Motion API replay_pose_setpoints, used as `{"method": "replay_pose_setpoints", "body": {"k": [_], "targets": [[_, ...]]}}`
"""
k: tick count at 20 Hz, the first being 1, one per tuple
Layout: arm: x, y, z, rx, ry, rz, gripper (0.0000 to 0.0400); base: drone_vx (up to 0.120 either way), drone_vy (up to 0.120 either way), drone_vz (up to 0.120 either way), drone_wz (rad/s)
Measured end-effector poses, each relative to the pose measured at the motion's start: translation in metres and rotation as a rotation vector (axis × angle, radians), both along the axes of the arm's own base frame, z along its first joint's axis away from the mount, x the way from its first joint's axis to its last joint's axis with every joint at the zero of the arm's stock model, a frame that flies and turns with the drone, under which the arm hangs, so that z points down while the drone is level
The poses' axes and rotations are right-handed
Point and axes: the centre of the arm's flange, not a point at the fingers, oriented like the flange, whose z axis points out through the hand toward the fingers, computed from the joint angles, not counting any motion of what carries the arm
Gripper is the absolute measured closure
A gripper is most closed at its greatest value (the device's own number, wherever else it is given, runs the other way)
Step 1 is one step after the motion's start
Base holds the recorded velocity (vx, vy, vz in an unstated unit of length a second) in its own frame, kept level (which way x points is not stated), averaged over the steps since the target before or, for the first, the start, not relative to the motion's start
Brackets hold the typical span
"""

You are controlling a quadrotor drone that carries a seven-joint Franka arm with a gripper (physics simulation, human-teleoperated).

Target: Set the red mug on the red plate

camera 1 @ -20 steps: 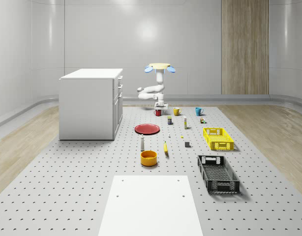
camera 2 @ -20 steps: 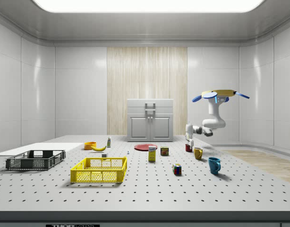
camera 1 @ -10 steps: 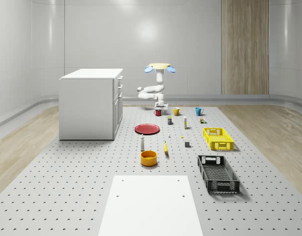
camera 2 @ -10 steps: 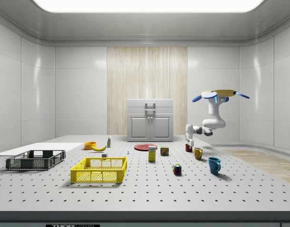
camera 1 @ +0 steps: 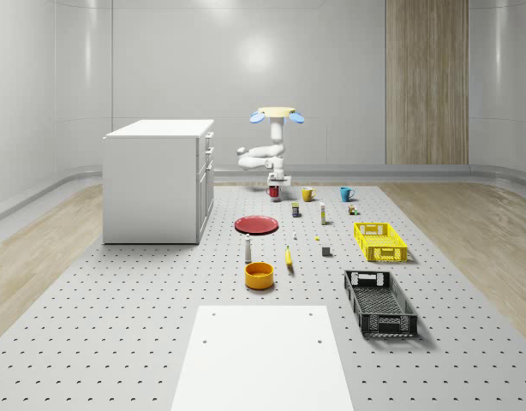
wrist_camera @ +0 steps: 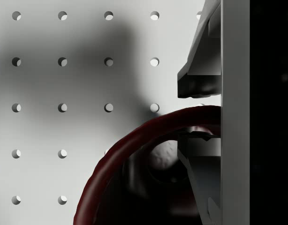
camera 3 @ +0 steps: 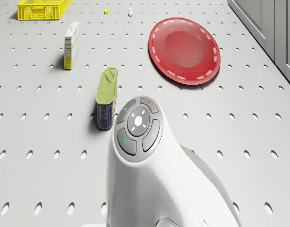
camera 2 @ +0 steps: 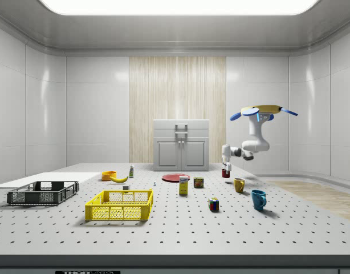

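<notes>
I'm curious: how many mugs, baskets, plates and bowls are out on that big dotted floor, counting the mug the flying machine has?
Mugs: 3 (red mug, yellow mug, blue mug)
Baskets: 2 (yellow basket, black basket)
Plates: 1 (red plate)
Bowls: 1 (orange bowl)
Total: 7

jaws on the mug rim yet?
Touching. In the wrist view the gripper straddles the red mug's rim, one jaw outside, one inside, both against it. Side view: mug hangs clear of the table.
</notes>
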Motion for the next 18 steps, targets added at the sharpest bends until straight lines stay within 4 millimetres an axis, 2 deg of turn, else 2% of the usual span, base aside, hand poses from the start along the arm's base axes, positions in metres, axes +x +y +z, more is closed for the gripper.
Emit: {"method": "replay_pose_setpoints", "body": {"k": [5,8,12,18], "targets": [[0.0000,0.0000,-0.0044,0.000,0.000,0.000,0.0299,0.120,-0.104,0.112,0.000],[0.0000,0.0000,-0.0054,0.000,0.000,0.000,0.0300,0.120,0.000,0.000,0.000],[0.0000,0.0000,-0.0061,0.000,0.000,0.000,0.0300,0.120,-0.110,0.000,0.000],[0.0000,0.0000,-0.0064,0.000,0.000,0.000,0.0300,0.120,0.000,0.000,0.000]]}}
